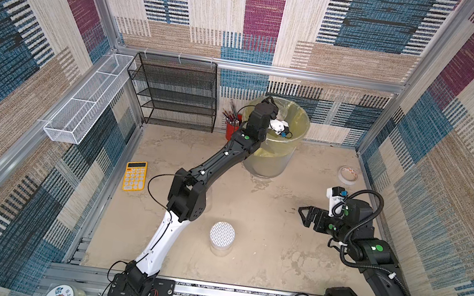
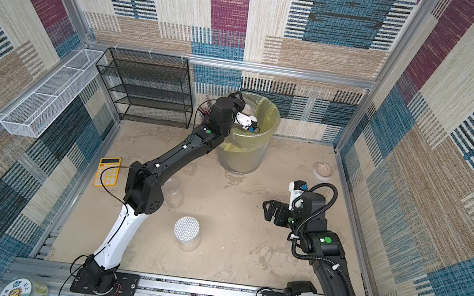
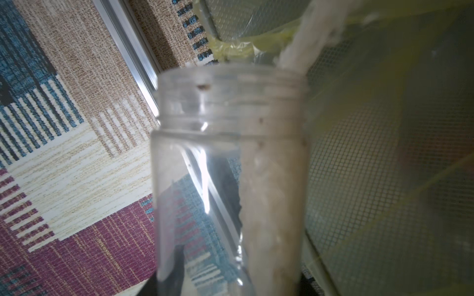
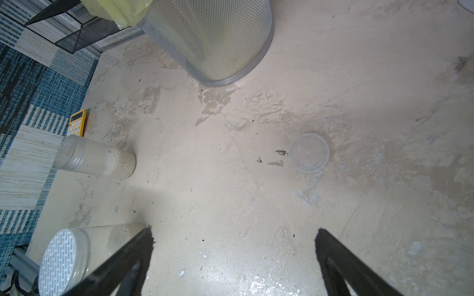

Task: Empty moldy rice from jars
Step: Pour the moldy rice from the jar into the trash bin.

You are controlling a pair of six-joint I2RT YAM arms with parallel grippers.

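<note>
My left gripper (image 1: 274, 112) reaches over the mesh bin (image 1: 304, 118) with the yellow bag and is shut on an open clear jar (image 3: 230, 166), tipped mouth-first into the bin. Moldy rice (image 3: 272, 192) lies along the jar's lower wall and spills from its mouth as a pale stream (image 3: 300, 38). A jar with a white grid lid (image 1: 222, 236) stands mid-table at the front. Another clear jar (image 4: 95, 159) with rice at its bottom stands beside the left elbow. A loose clear lid (image 4: 309, 152) lies on the table. My right gripper (image 4: 233, 233) hovers open and empty at the right.
A red pencil cup (image 1: 231, 128) stands left of the bin, next to a black mesh shelf (image 1: 173, 93). A yellow calculator (image 1: 135, 175) lies at the left edge and a tape roll (image 1: 348, 174) at the right. A white wire basket (image 1: 85, 99) hangs on the left wall.
</note>
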